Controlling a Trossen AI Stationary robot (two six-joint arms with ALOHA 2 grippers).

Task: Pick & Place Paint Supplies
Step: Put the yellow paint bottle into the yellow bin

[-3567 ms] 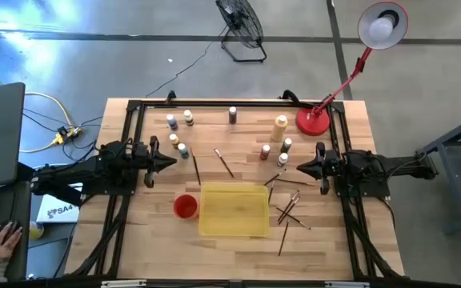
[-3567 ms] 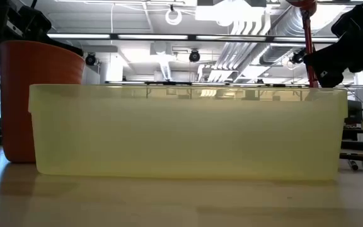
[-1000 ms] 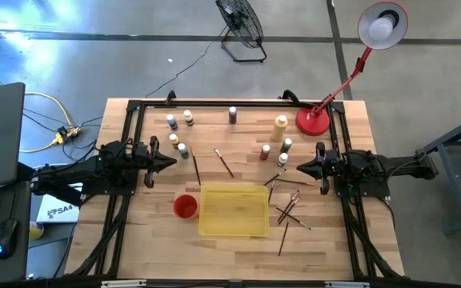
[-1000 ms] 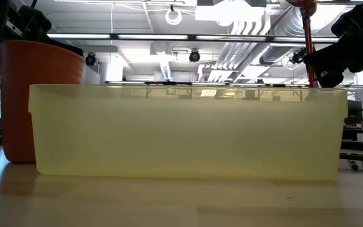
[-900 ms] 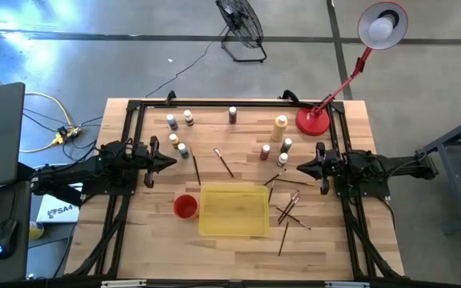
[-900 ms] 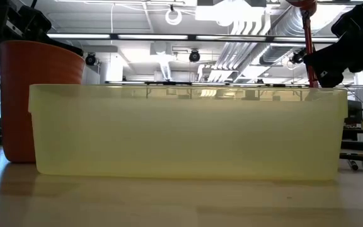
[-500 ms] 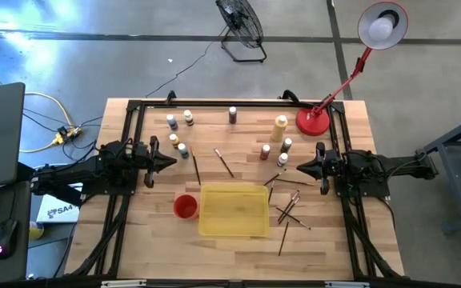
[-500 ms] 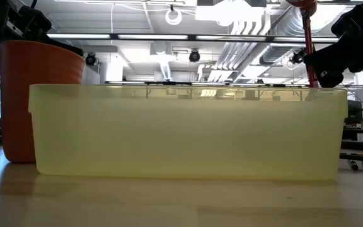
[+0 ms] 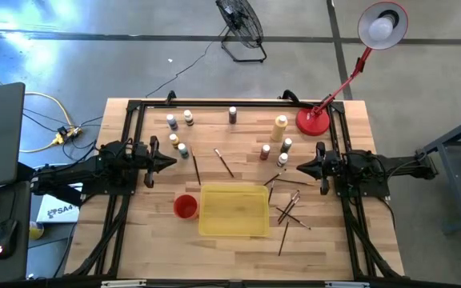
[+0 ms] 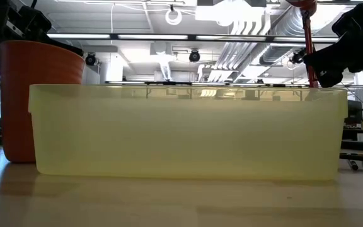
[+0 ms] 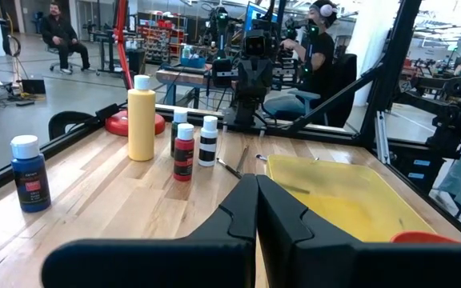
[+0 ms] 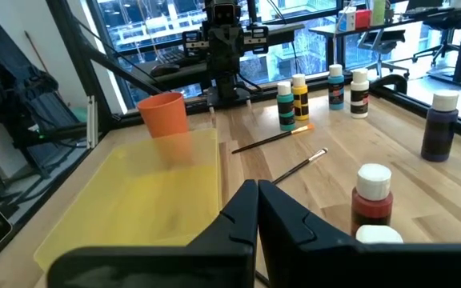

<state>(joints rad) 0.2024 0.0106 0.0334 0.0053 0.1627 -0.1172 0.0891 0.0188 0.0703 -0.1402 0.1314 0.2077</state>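
Left gripper (image 9: 172, 162) sits at the left side of the worktop (image 9: 158, 232), fingers (image 11: 242, 210) pressed together, holding nothing. Right gripper (image 9: 298, 167) sits at the right side, fingers (image 12: 246, 210) also closed and empty. They point at each other across the middle.

Bottles: a left cluster (image 9: 178, 146) lies just beside the left fingertips, toward the far edge, not touching. Two more bottles (image 9: 179, 120) stand near the far left corner, and a dark bottle (image 9: 232, 115) at the middle of the far edge. The yellow bottle (image 9: 280, 127) stands near the far right, with a right cluster (image 9: 277, 153) of small bottles near the right fingertips, apart from them.

Brushes: two brushes (image 9: 210, 165) lie mid-worktop between the grippers; a brush pile (image 9: 290, 210) lies right of the tray, toward the near edge.

Tray (image 9: 233, 210) sits near the middle of the near edge, nothing seen inside. Red cup (image 9: 185, 206) stands just left of the tray; its contents cannot be told. A red lamp (image 9: 313, 120) base is at the far right corner.
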